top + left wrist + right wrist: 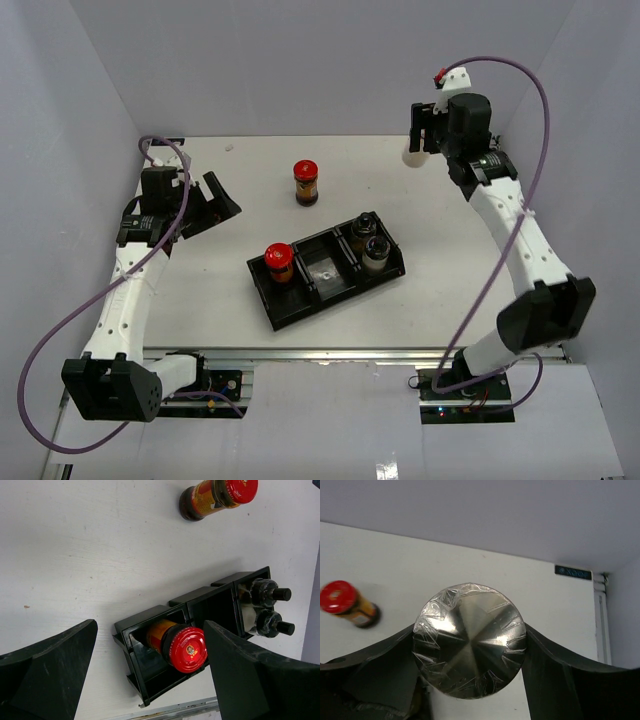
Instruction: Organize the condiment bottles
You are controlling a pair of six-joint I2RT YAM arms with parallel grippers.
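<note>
Right claw [470, 646] clamps the silver-lidded cream jar [413, 154] over the white desk [450, 240]; left claw [150, 626] gapes wide.

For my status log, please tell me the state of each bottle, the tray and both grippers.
tray: middle compartment empty.
first red-lidded jar: upright in the tray's left-end compartment.
second red-lidded jar: upright, outside the tray.
black-capped shakers: both upright in the right-end compartment.
silver-lidded jar: clamped by the right gripper.
left gripper: open, empty.
right gripper: shut on the silver-lidded jar.
</note>
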